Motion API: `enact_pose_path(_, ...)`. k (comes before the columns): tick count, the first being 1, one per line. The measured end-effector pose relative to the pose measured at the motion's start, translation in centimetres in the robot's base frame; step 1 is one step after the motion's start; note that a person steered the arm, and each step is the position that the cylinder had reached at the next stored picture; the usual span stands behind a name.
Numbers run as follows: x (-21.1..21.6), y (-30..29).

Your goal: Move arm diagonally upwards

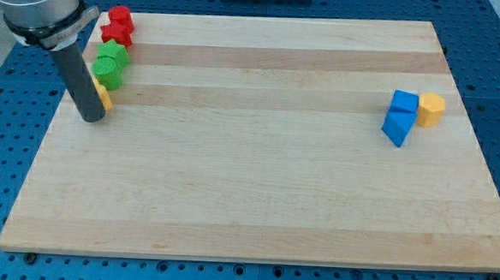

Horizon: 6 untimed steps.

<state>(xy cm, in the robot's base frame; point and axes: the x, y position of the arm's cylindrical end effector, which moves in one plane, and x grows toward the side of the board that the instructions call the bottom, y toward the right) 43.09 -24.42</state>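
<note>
My tip point(92, 116), a bare rod that holds nothing, stands at the board's left edge touching a yellow block point(103, 96) on its upper right, with green blocks point(110, 62) and red blocks point(118, 26) further along that same diagonal.

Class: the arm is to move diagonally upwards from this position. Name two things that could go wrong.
1. My tip touches a partly hidden yellow block; moving up could drag it.
2. The green blocks and red blocks sit just above, near the wooden board's edge, and could be pushed off.
</note>
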Motion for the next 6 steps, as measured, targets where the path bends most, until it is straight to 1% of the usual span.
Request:
enact_pose_path(4, -0.1, -3.0)
enact_pose_path(5, 2.3, -0.3)
enact_pose_path(6, 1.8, 9.2)
